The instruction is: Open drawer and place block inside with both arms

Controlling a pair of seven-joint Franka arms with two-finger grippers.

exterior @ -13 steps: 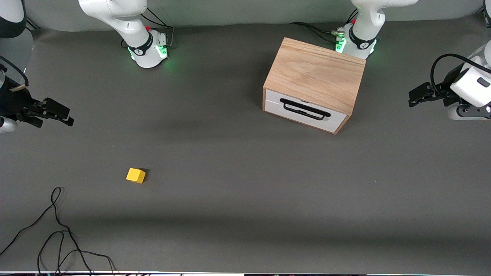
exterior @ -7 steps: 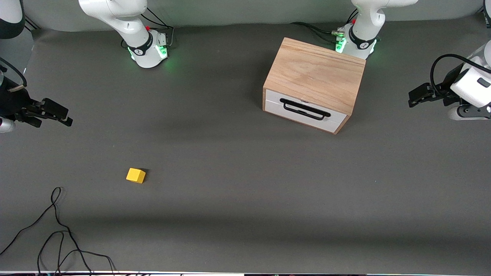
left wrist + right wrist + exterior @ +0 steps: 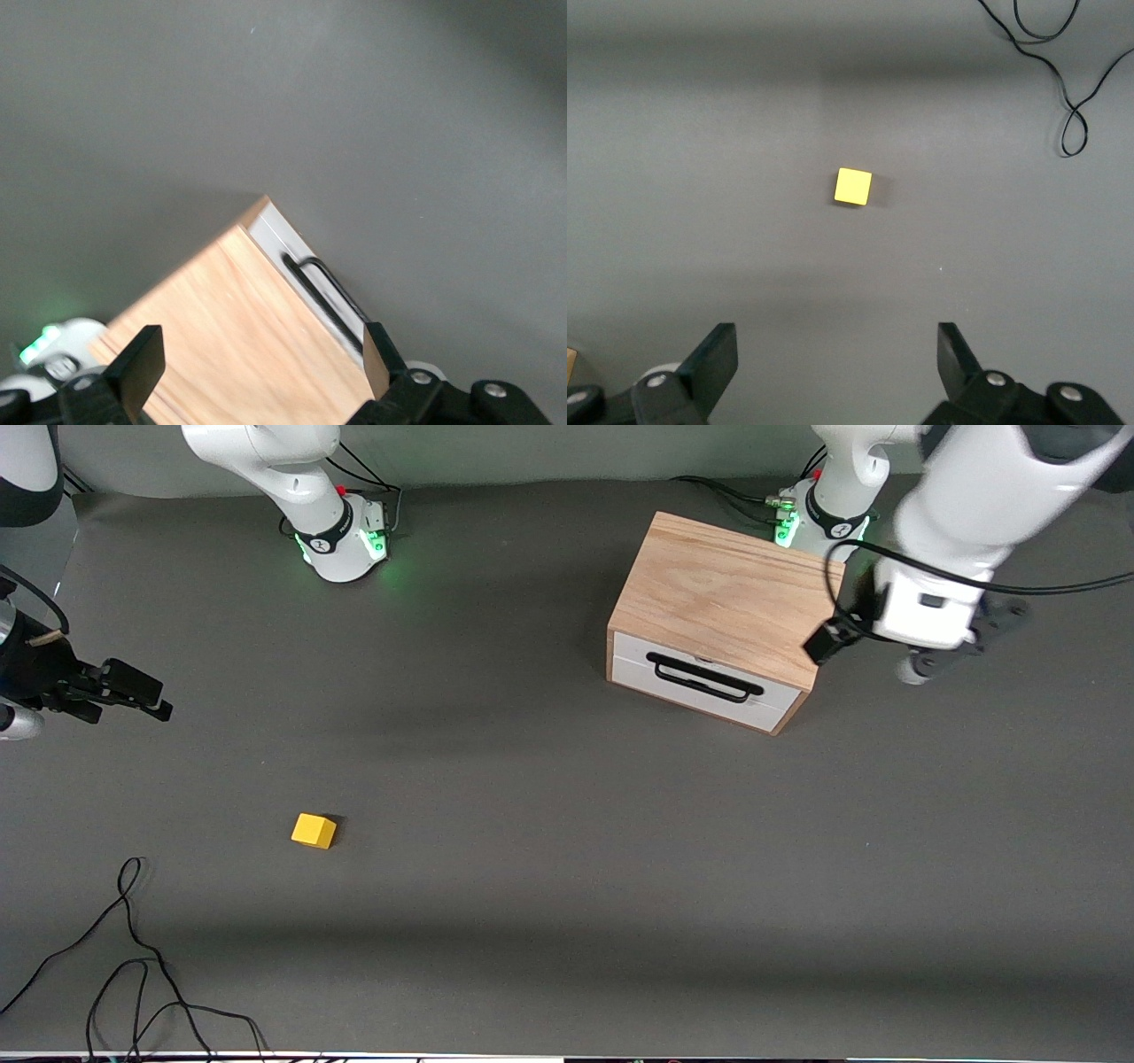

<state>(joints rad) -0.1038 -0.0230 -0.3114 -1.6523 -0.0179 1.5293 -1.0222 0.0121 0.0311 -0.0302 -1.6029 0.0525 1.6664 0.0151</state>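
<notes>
The light oak cabinet [image 3: 726, 593] stands near the left arm's base. Its white drawer [image 3: 700, 684] with the black bar handle [image 3: 704, 677] is shut. My left gripper [image 3: 826, 640] hangs open and empty over the cabinet's corner at the left arm's end. The left wrist view shows the open gripper [image 3: 260, 354] above the cabinet top [image 3: 239, 345], with the drawer front [image 3: 282, 239] and handle [image 3: 323, 279]. The yellow block [image 3: 314, 831] lies on the table toward the right arm's end. My right gripper [image 3: 152, 695] is open and empty above the table, apart from the block [image 3: 853, 187].
A loose black cable [image 3: 133, 957] lies on the grey mat near the front camera at the right arm's end; it also shows in the right wrist view [image 3: 1063, 88]. Both arm bases [image 3: 341, 536] stand along the table's back edge.
My left arm has swung in from the table's end to over the cabinet's corner. The right gripper has barely shifted. Block and drawer have not moved.
</notes>
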